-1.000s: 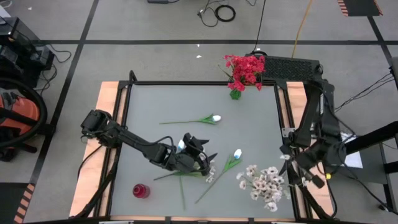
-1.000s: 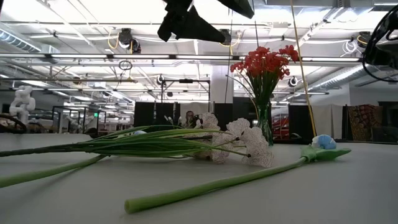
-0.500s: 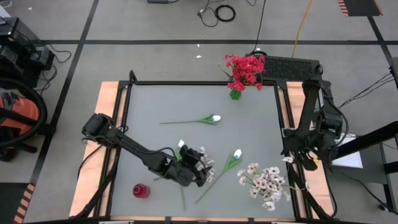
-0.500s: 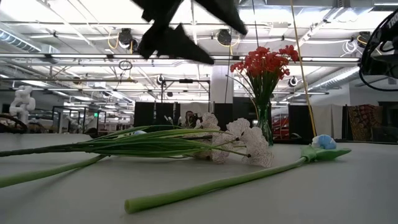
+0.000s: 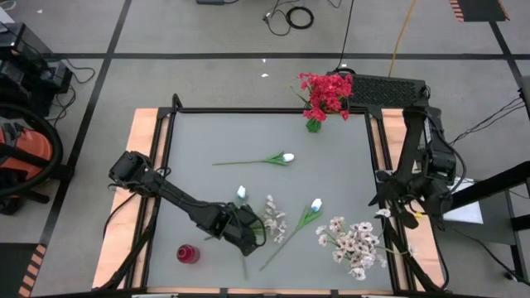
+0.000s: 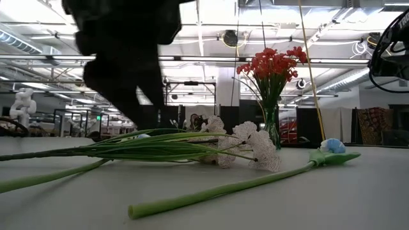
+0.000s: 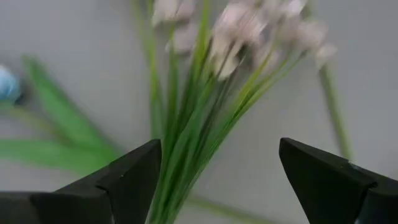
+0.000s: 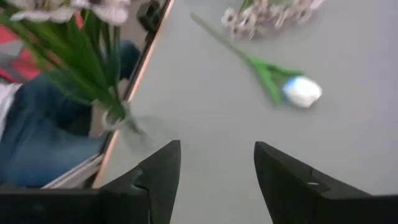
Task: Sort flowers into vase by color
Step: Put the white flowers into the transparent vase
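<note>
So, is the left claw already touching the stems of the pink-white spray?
Apart. The left wrist view shows the open left claw straddling the pink-white spray, with bare table between the stems and the right finger.

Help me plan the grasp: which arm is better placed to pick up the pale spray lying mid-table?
Left. The left gripper hangs open right over the pale spray's stems, while the right gripper sits at the table's right edge.

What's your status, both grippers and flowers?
Left gripper open, straddling pale spray's stems. Right gripper open, empty, at table's right edge. Red flowers in vase. Nothing blocking.
</note>
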